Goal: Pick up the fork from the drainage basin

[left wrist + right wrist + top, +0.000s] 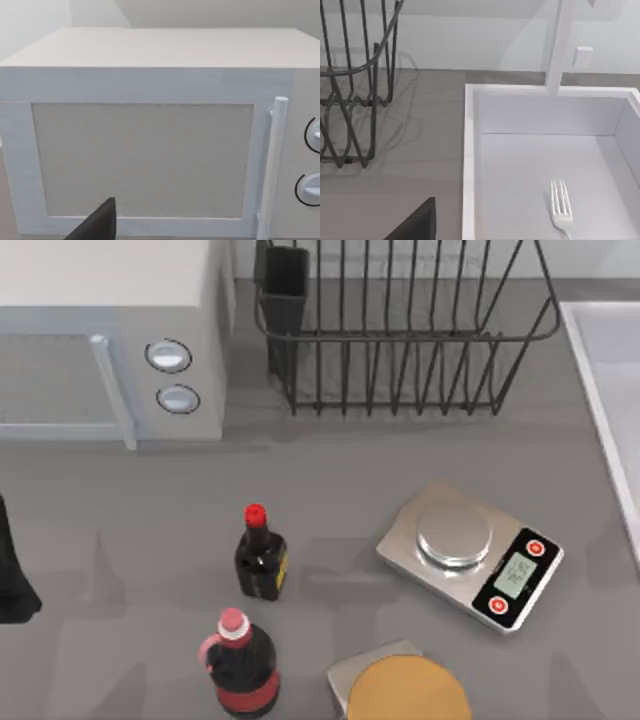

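The fork (561,207) is pale silvery-white and lies flat on the floor of the white drainage basin (470,165), tines toward the basin's far wall, handle cut off by the frame edge. In the top view the drainage basin (612,350) runs along the table's right edge. A dark part of my right gripper (416,224) sits outside the basin's left wall, over the grey tabletop, apart from the fork. My left arm (12,575) is parked at the table's left edge, with its gripper (96,225) facing the microwave door.
A white microwave (110,340) stands at the back left and a black wire dish rack (400,330) at the back middle. A kitchen scale (470,555), two dark bottles (260,560) (240,665) and a round brown bread (408,690) occupy the front. A white faucet post (559,45) rises behind the basin.
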Robot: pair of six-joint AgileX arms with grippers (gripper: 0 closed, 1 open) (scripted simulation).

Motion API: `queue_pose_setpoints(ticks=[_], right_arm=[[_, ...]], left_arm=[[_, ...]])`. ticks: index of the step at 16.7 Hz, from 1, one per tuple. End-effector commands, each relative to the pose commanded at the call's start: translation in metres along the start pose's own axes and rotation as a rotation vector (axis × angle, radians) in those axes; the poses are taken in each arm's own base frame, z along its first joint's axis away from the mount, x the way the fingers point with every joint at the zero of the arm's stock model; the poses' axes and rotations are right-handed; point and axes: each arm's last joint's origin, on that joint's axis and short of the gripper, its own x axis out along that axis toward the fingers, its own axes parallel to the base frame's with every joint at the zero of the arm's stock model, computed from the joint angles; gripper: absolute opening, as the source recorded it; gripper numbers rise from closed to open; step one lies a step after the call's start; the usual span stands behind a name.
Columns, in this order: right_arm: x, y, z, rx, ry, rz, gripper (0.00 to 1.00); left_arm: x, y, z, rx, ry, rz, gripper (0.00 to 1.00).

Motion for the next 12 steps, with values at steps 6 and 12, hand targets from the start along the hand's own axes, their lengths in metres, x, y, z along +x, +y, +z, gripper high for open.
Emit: queue_pose_setpoints(ticks=[6,12], right_arm=[[0.071,-0.016,0.086,-0.034,0.420,-0.029,1.00],[0.208,-0.048,0.103,-0.035,0.872,-0.015,1.00]], left_arm=[[0.000,0.000,0.000,0.000,0.000,0.000,1.00],[0.000,0.000,0.000,0.000,0.000,0.000,1.00]])
